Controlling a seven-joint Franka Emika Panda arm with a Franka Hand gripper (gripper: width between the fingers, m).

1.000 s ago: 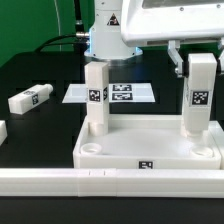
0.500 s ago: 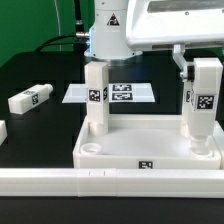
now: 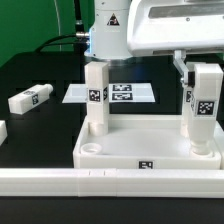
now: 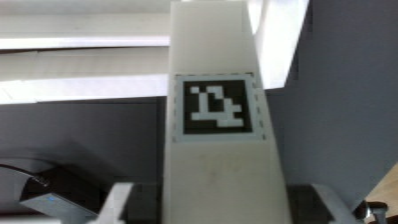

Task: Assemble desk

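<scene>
The white desk top (image 3: 150, 150) lies tray-like near the front. One white leg (image 3: 96, 98) stands upright in its socket at the exterior view's left. My gripper (image 3: 203, 66) is shut on a second tagged leg (image 3: 201, 108), holding it upright over the socket at the exterior view's right, its foot at the socket. In the wrist view that leg (image 4: 221, 110) fills the middle between my fingers (image 4: 121, 202), and my gripper (image 4: 217, 205) grips its sides. A loose leg (image 3: 30, 99) lies on the black table at the left.
The marker board (image 3: 128, 93) lies flat behind the desk top. A long white rail (image 3: 110, 181) runs along the front edge. Another white part (image 3: 2, 132) shows at the far left edge. The robot base (image 3: 108, 35) stands at the back.
The held leg has turned about its own axis and shifted slightly to the exterior view's right, then sunk a little. Nothing else has moved.
</scene>
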